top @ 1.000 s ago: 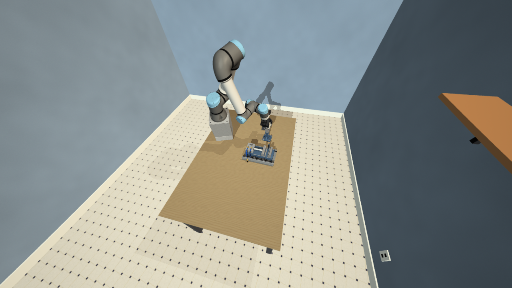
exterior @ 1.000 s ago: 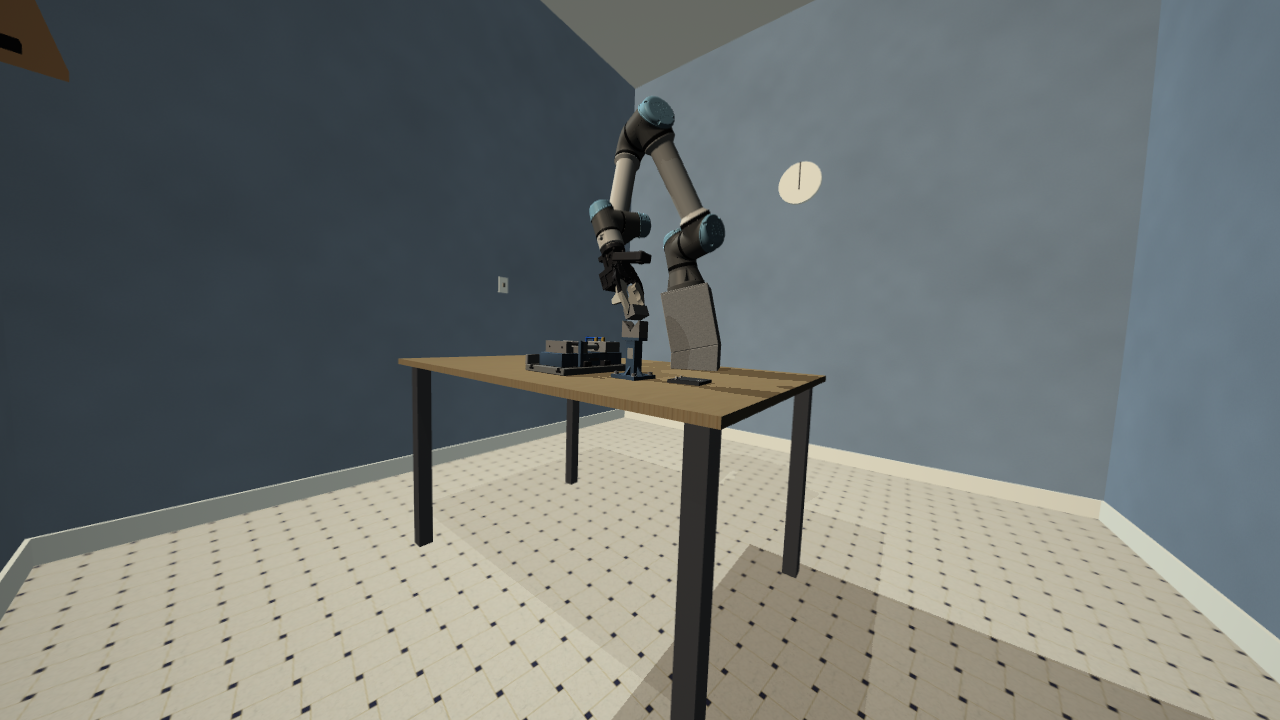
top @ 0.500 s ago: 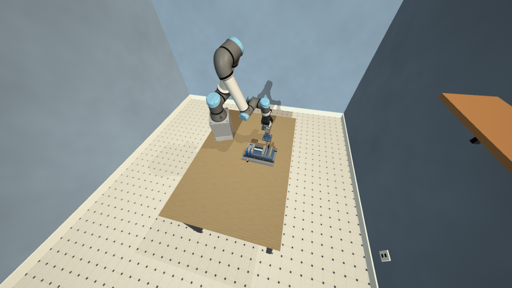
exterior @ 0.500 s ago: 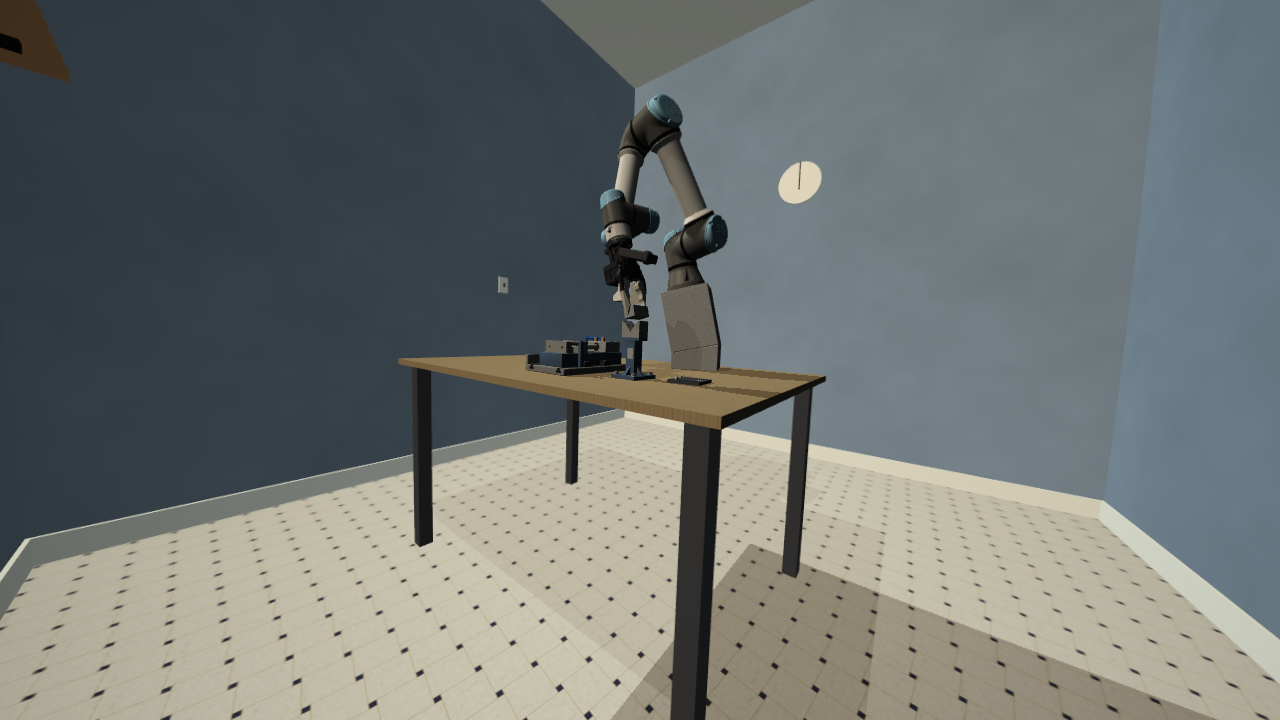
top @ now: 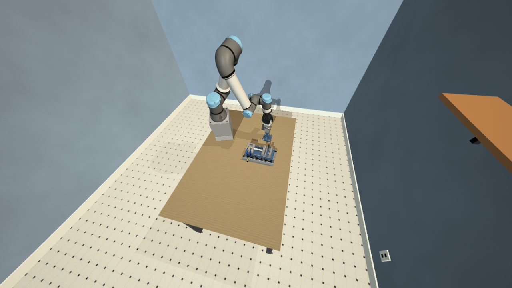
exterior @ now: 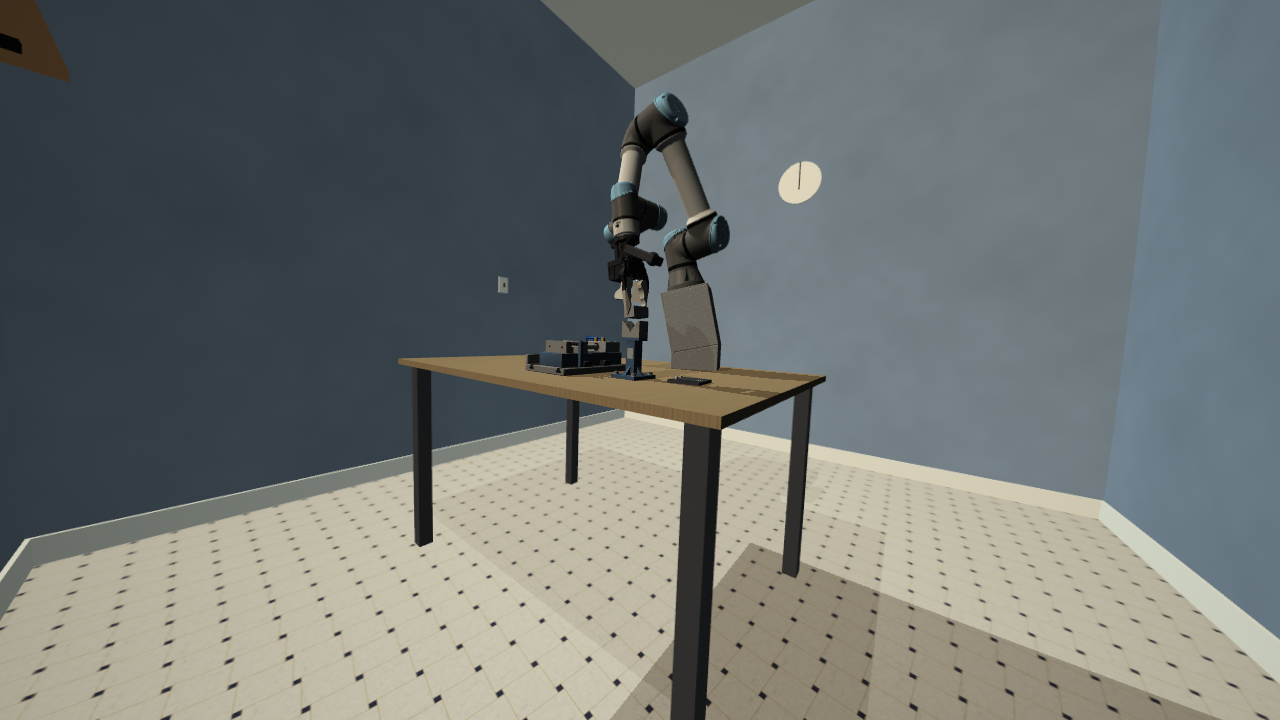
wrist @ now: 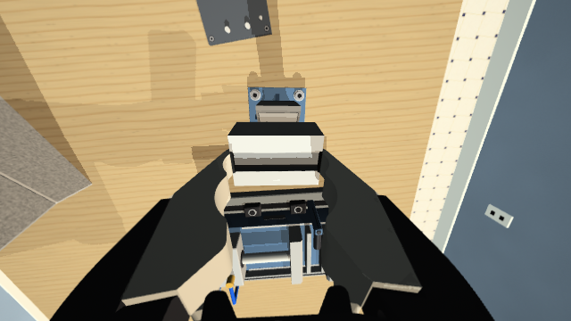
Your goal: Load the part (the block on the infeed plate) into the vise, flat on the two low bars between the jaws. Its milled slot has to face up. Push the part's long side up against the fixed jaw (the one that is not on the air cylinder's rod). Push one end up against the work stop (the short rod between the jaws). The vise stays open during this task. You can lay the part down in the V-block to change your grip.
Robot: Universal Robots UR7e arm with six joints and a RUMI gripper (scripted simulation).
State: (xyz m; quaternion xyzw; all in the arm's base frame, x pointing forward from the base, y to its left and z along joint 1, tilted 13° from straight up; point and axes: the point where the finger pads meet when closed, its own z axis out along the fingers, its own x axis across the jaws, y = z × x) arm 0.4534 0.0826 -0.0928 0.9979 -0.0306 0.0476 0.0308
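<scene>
Pincer (top: 267, 123) (exterior: 635, 307) (wrist: 277, 151) clamped on the block (top: 266, 127) (exterior: 635, 313) (wrist: 277, 178), above the V-block stand (top: 267, 137) (exterior: 633, 332) (wrist: 268, 97); releasing it too high or crooked could make it tip, slip off or land askew.

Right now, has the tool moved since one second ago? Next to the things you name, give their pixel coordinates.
Yes. In the exterior view, the tool (top: 267, 127) (exterior: 635, 306) (wrist: 277, 151) has swung more upright above the blue stand (top: 264, 138) (exterior: 619, 376) (wrist: 268, 93), its upper end going picture-right.
</scene>
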